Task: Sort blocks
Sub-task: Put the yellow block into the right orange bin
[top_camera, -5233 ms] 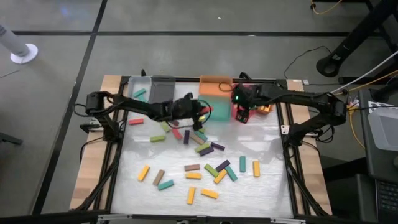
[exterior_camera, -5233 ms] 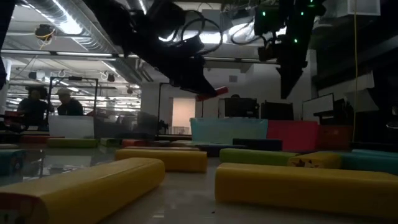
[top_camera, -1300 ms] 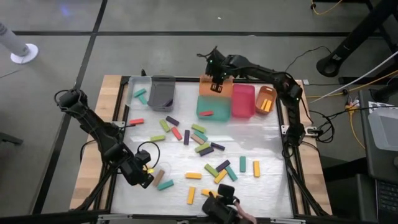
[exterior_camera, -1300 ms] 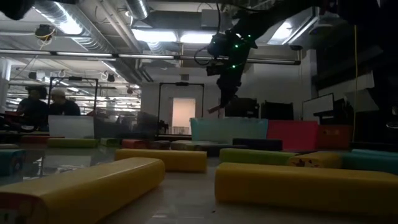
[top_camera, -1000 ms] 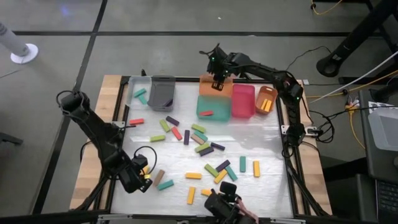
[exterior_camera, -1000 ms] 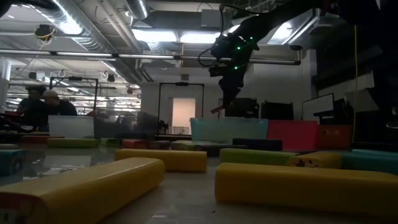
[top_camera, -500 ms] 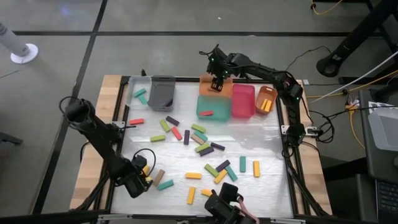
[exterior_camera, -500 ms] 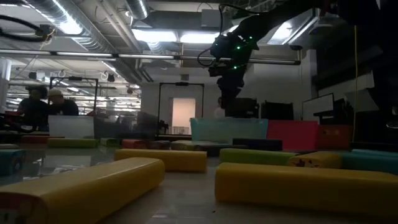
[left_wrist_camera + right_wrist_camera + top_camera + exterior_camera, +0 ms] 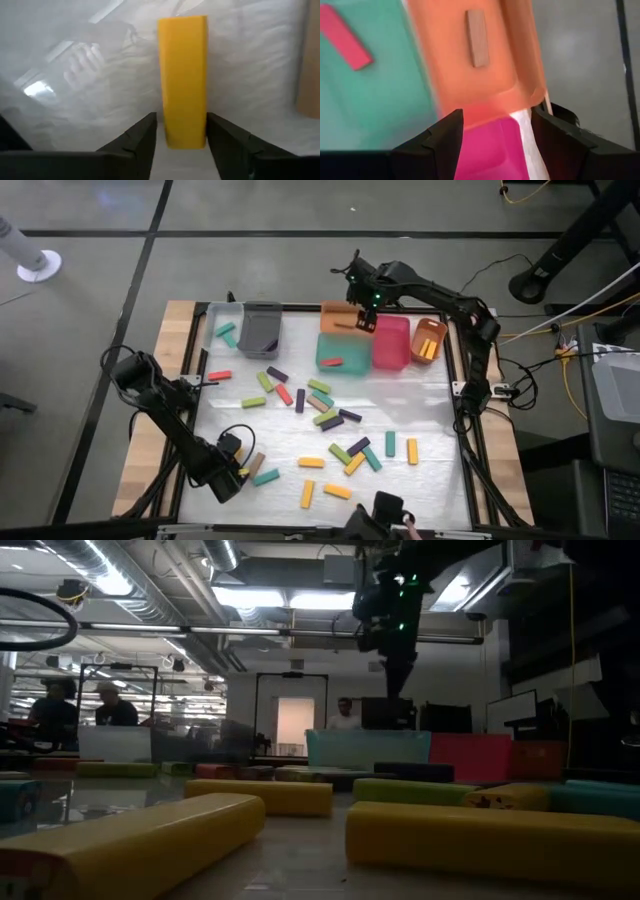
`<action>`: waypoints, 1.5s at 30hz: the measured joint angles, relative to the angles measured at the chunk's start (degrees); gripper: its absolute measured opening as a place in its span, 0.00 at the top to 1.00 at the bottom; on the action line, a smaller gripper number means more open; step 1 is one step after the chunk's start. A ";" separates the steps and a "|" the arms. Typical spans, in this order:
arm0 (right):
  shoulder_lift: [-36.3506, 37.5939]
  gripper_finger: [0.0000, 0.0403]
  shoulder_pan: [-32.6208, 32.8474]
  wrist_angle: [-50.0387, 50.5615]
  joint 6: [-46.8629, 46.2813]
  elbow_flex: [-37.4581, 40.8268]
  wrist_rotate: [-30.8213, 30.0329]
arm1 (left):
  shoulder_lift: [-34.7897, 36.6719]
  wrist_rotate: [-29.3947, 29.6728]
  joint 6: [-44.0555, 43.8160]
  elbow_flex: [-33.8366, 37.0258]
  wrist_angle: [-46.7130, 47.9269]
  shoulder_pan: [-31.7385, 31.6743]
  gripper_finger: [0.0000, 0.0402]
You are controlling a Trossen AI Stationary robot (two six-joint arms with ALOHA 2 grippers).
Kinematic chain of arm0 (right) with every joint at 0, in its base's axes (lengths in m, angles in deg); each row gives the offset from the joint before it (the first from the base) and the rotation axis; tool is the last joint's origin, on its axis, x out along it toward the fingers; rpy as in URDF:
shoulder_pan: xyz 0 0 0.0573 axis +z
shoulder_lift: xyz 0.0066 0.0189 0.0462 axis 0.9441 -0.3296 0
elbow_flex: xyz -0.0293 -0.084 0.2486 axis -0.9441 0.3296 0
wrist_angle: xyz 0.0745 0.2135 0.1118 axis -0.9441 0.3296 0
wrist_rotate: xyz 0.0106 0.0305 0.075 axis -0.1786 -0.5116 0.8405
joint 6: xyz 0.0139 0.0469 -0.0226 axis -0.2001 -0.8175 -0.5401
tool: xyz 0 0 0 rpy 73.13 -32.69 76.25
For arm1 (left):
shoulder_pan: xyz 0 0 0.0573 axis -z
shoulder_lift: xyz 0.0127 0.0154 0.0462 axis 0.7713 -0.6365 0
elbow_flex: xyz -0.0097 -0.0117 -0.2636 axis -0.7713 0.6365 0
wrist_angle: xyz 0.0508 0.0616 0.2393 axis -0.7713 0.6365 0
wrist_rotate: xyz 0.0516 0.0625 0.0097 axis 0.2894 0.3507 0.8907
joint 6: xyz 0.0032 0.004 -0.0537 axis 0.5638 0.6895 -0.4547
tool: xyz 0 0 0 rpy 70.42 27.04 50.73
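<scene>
White surface (image 9: pixel 430 420) carries our scattered blocks (image 9: pixel 330 420). Our left end effector (image 9: pixel 181 145), partly open, straddles a yellow block (image 9: pixel 183 80); we should lower squarely before clenching. Our right end effector (image 9: pixel 492 127), released, hovers over the orange bin (image 9: pixel 495 60) with a brown block (image 9: pixel 478 38) inside.

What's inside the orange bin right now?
One brown block lies flat on the floor of the orange bin, seen past the right pincer, whose fingers are open and empty. The bin's far end is out of view there, so other contents can't be ruled out.
</scene>
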 joint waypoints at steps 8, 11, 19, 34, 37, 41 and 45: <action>8.06 0.42 3.01 4.97 -0.04 0.00 0.64 | -0.10 5.49 5.66 0.11 -0.01 -2.00 0.80; 10.70 0.42 4.47 7.37 -0.94 0.00 3.40 | -0.15 8.85 9.07 0.17 -0.19 -3.89 0.80; 14.60 0.42 12.92 9.36 -2.40 0.00 9.04 | -0.45 19.93 26.92 0.42 -6.63 -12.65 0.80; 25.74 0.42 28.20 3.09 -4.63 21.76 7.26 | -0.45 16.73 75.29 0.39 -36.81 -33.80 0.80; 32.76 0.42 29.36 -9.12 -8.10 33.21 7.48 | -0.43 10.93 80.62 0.39 -43.61 -37.12 0.80; 39.84 0.42 34.04 -29.79 -10.14 47.88 7.46 | -0.36 0.24 85.32 0.39 -51.99 -41.33 0.80; 41.94 0.42 40.55 -49.67 -9.36 58.38 6.41 | -0.34 -11.24 86.50 0.37 -58.26 -45.20 0.80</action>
